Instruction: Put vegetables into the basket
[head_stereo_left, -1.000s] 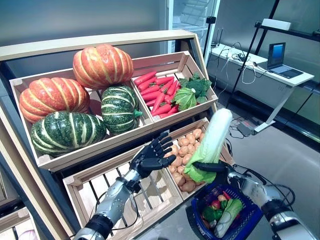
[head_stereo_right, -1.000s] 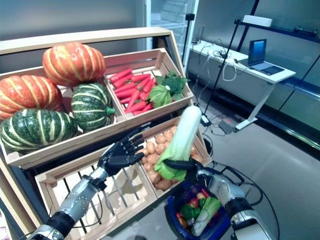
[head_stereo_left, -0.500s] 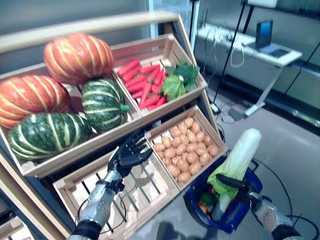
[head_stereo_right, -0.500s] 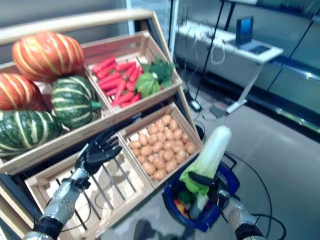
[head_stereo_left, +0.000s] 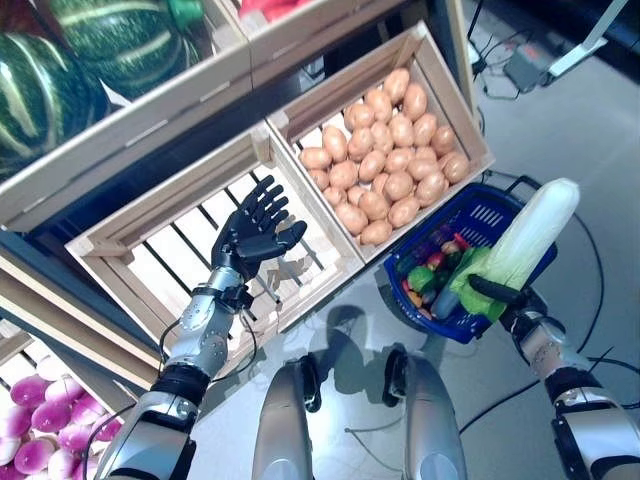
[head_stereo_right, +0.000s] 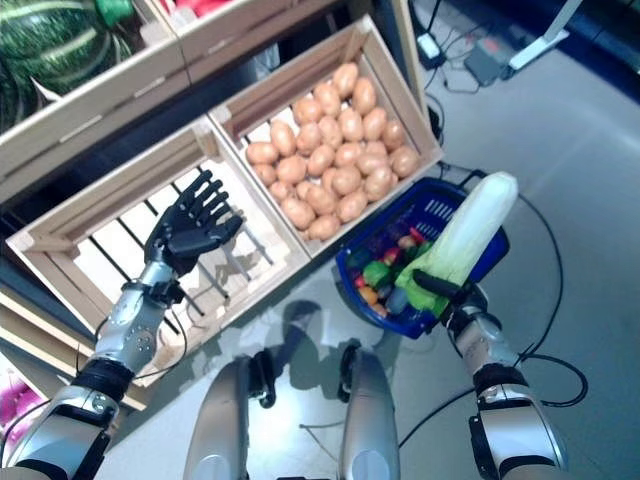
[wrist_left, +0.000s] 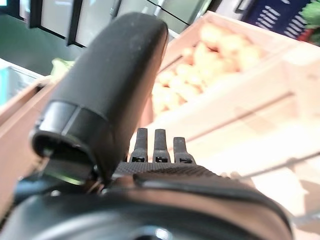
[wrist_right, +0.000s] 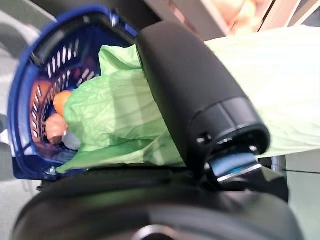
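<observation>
My right hand (head_stereo_left: 503, 296) is shut on a long pale-green napa cabbage (head_stereo_left: 525, 242) and holds it tilted over the near right rim of the blue basket (head_stereo_left: 487, 216). In the right wrist view the thumb (wrist_right: 190, 95) lies across the cabbage's green leaves (wrist_right: 115, 115), with the basket (wrist_right: 22, 95) just past them. The basket stands on the floor by the stand and holds several red, green and orange vegetables (head_stereo_left: 432, 272). My left hand (head_stereo_left: 255, 226) is open and empty, its fingers spread above the slatted crate (head_stereo_left: 160, 270); its straight fingers (wrist_left: 157, 145) show in the left wrist view.
A crate of potatoes (head_stereo_left: 385, 140) sits just behind the basket on the wooden stand's lower shelf. Striped green pumpkins (head_stereo_left: 70, 60) lie on the shelf above. Grey floor with cables (head_stereo_left: 590, 230) runs to the right of the basket.
The camera has tilted down towards the floor. My right hand has carried the cabbage lower, from beside the potato crate to the basket's rim. My left hand stays spread over the slatted crate.
</observation>
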